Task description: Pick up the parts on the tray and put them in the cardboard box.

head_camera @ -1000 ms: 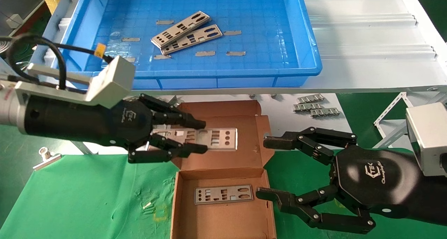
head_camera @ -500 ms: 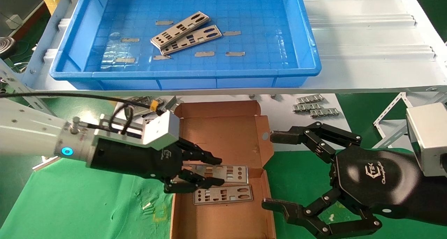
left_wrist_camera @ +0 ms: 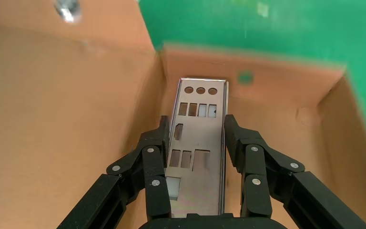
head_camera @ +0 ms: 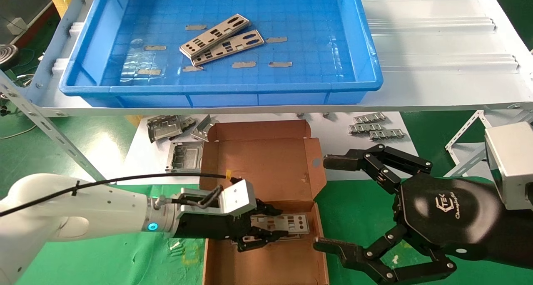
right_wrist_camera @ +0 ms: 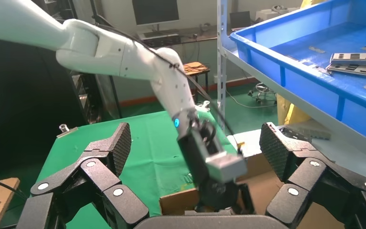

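Fingers of the left gripper [head_camera: 272,229] are clamped on the two long edges of a thin silver-grey punched metal plate [head_camera: 287,224], down inside the small brown corrugated cardboard box [head_camera: 266,164] on the green mat [head_camera: 104,235]. From the left wrist camera the plate [left_wrist_camera: 198,143] runs straight out between the black fingers [left_wrist_camera: 155,162], its three round holes at the far end near the box wall. A second plate seems to lie under it on the box floor, though the arm hides most of it.

Up on the white shelf [head_camera: 437,48] sits the large shallow bright-blue plastic tray [head_camera: 366,39], with two more punched plates [head_camera: 220,39] lying overlapped near its middle among small grey tape strips [head_camera: 243,64].

Off to the right of the box, the right gripper [head_camera: 333,204] hangs above the mat with its fingers spread wide apart, holding nothing. Bulky folded grey metal frames [head_camera: 175,139] lie just left of the box lid.
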### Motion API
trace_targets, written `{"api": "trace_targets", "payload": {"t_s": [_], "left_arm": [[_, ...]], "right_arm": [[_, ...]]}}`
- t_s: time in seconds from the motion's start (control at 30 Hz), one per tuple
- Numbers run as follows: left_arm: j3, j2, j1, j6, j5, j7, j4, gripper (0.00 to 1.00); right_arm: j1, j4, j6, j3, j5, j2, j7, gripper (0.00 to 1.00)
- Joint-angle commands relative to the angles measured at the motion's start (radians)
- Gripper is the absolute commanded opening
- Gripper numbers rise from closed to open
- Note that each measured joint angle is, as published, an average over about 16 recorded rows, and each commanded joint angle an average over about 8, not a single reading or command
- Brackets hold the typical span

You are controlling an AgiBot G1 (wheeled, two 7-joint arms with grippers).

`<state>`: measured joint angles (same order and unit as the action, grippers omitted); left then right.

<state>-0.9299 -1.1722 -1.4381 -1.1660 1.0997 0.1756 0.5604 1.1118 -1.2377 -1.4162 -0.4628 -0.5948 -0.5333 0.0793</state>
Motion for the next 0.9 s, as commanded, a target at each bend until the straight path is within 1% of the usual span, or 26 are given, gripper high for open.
{"api": "trace_targets", "payload": {"t_s": [0.03,0.07,0.1,0.13,0.33,0.37,0.4,0.9], "left_arm": [[-0.004,-0.013,0.019,0.032,0.010,0.013,-0.005,0.00],[-0.004,-0.017,0.021,0.040,0.012,0.016,-0.006,0.00],[-0.004,-0.019,0.024,0.044,0.013,0.018,-0.007,0.05],[-0.004,-0.020,0.025,0.047,0.014,0.020,-0.007,0.15],[-0.008,-0.025,0.032,0.063,0.022,0.026,-0.011,0.90],[-0.009,-0.025,0.032,0.064,0.023,0.023,-0.013,0.97],[-0.010,-0.025,0.032,0.065,0.023,0.019,-0.015,1.00],[-0.018,-0.008,0.000,-0.005,0.013,-0.068,-0.012,1.00]], "right_arm": [[0.000,0.000,0.000,0.000,0.000,0.000,0.000,1.00],[0.000,0.000,0.000,0.000,0.000,0.000,0.000,1.00],[0.000,0.000,0.000,0.000,0.000,0.000,0.000,1.00],[0.000,0.000,0.000,0.000,0.000,0.000,0.000,1.00],[0.000,0.000,0.000,0.000,0.000,0.000,0.000,1.00],[0.000,0.000,0.000,0.000,0.000,0.000,0.000,1.00],[0.000,0.000,0.000,0.000,0.000,0.000,0.000,1.00],[0.000,0.000,0.000,0.000,0.000,0.000,0.000,1.00]]}}
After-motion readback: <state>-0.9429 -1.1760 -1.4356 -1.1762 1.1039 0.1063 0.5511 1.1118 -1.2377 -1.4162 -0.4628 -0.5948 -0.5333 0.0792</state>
